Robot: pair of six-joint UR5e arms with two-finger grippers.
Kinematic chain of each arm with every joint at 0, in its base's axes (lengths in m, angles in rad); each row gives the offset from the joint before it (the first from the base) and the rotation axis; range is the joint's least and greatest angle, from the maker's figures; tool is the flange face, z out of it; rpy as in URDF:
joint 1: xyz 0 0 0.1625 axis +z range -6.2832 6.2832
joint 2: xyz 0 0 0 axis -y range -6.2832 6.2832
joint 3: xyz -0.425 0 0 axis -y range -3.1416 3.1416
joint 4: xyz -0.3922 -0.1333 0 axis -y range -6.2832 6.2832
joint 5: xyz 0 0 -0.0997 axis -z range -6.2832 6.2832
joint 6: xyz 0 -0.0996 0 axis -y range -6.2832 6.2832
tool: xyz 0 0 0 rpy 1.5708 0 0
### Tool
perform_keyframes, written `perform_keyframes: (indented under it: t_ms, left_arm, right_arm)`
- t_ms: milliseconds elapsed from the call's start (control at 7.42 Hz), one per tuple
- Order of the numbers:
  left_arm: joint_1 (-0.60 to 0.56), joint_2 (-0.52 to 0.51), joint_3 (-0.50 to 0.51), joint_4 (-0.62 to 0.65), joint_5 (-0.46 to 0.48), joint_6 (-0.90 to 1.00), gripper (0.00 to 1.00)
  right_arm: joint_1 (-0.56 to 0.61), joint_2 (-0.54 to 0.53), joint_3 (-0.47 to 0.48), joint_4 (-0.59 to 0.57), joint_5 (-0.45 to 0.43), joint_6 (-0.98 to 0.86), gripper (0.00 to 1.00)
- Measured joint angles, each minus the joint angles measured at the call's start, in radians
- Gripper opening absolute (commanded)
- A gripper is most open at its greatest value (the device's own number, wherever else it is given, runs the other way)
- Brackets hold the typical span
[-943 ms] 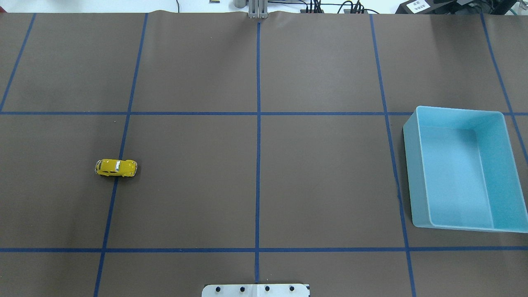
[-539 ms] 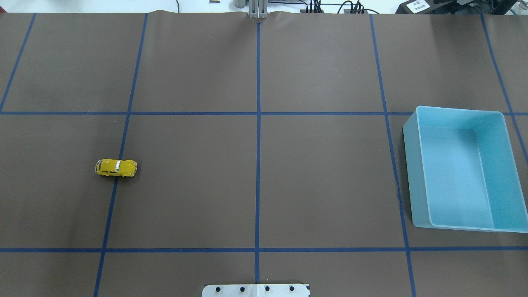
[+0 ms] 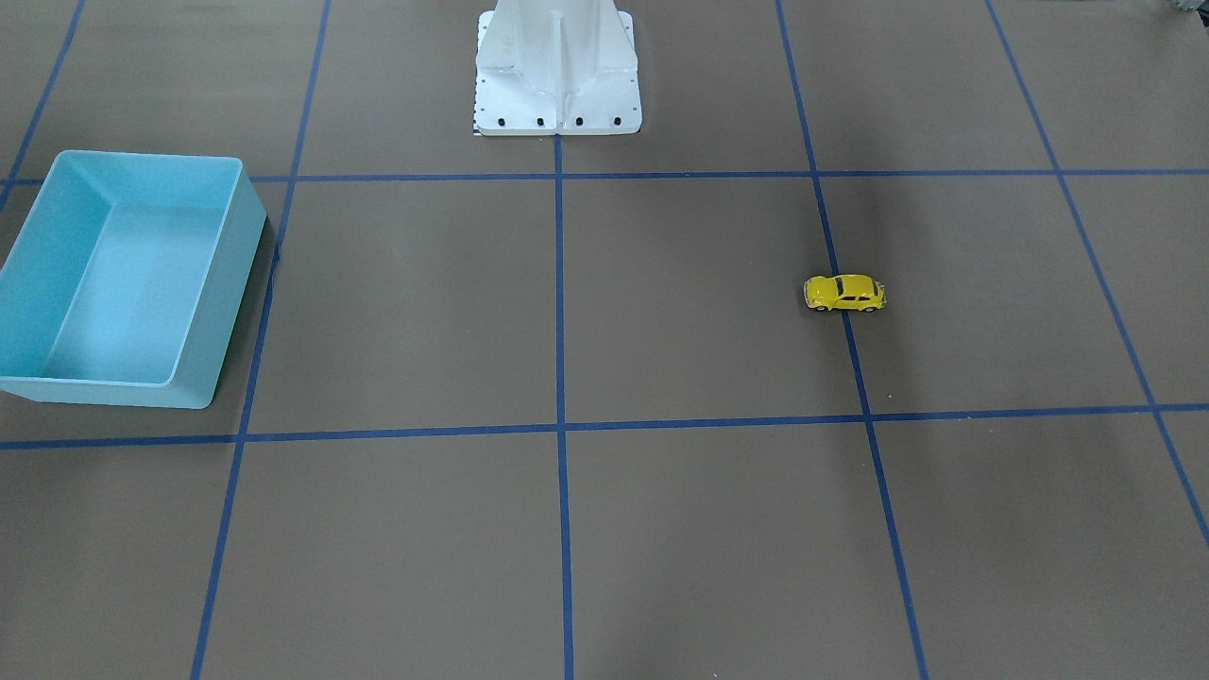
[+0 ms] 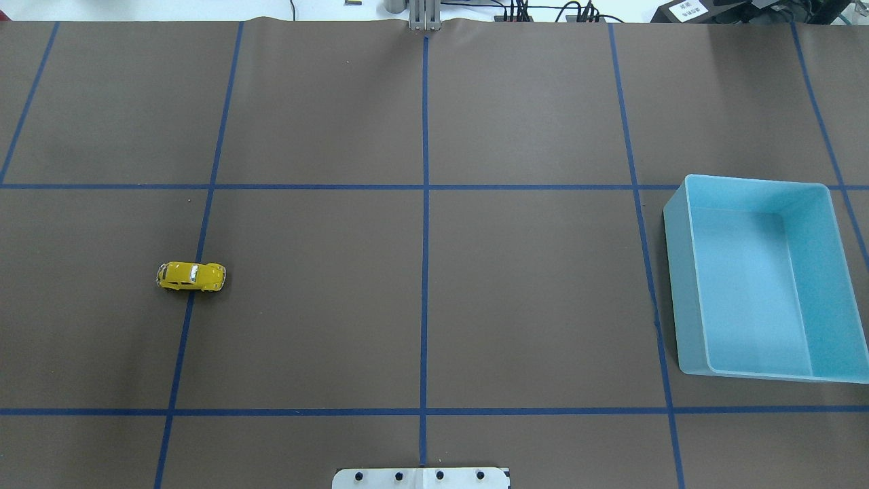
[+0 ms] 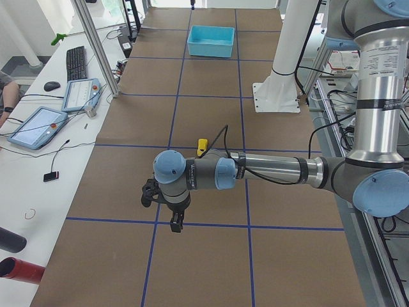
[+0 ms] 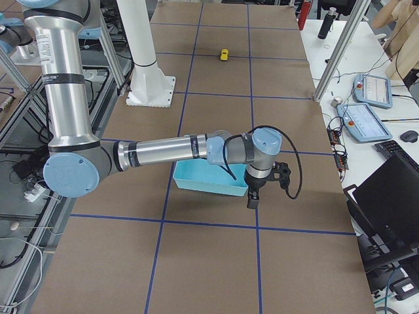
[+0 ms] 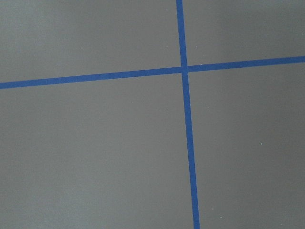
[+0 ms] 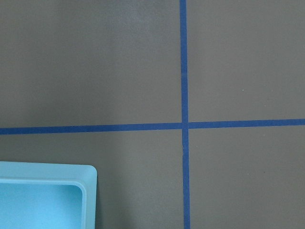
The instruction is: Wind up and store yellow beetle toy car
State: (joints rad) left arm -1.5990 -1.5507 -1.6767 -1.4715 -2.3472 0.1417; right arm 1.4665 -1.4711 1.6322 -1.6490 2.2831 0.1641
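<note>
The yellow beetle toy car (image 4: 191,276) stands on its wheels on the brown mat, on a blue tape line at the robot's left; it also shows in the front-facing view (image 3: 844,294), the left view (image 5: 202,146) and the right view (image 6: 224,54). The light blue bin (image 4: 679,285) stands at the robot's right (image 3: 231,274). My left gripper (image 5: 176,220) hangs over the mat's left end, well short of the car. My right gripper (image 6: 252,199) hangs just beyond the bin's outer wall (image 6: 209,184). I cannot tell whether either is open or shut.
The white robot base plate (image 4: 421,478) sits at the mat's near middle edge. Blue tape lines divide the mat into squares. Tablets and a keyboard lie on the side table (image 5: 48,125) beyond the far edge. A bin corner (image 8: 47,167) shows in the right wrist view.
</note>
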Motion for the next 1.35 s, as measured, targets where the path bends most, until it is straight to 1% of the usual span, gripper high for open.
perform_keyframes:
  t_ms: [135, 269, 673, 808, 943, 1078, 1347]
  left_arm:
    - [0.017, -0.033, -0.022, 0.009, 0.0, 0.0, 1.0]
    - [0.057, -0.061, -0.068, 0.027, 0.001, 0.0, 1.0]
    - [0.267, -0.104, -0.265, 0.048, 0.021, 0.004, 1.0]
    - [0.353, -0.111, -0.33, 0.048, 0.062, 0.009, 1.0]
    - [0.435, -0.117, -0.39, 0.048, 0.124, 0.027, 1.0]
    - [0.497, -0.126, -0.43, 0.047, 0.175, 0.07, 1.0]
    - [0.56, -0.147, -0.454, 0.041, 0.213, 0.21, 1.0]
  right_arm:
    - [0.0, 0.0, 0.0, 0.0, 0.0, 0.0, 1.0]
    - [0.0, 0.0, 0.0, 0.0, 0.0, 0.0, 1.0]
    - [0.0, 0.0, -0.002, 0.0, 0.001, 0.001, 1.0]
    - [0.0, 0.0, -0.003, 0.0, 0.001, 0.001, 1.0]
    - [0.0, 0.0, -0.003, 0.0, 0.001, 0.001, 1.0]
    - [0.0, 0.0, -0.003, 0.0, 0.001, 0.002, 1.0]
    - [0.0, 0.0, -0.003, 0.0, 0.001, 0.002, 1.0]
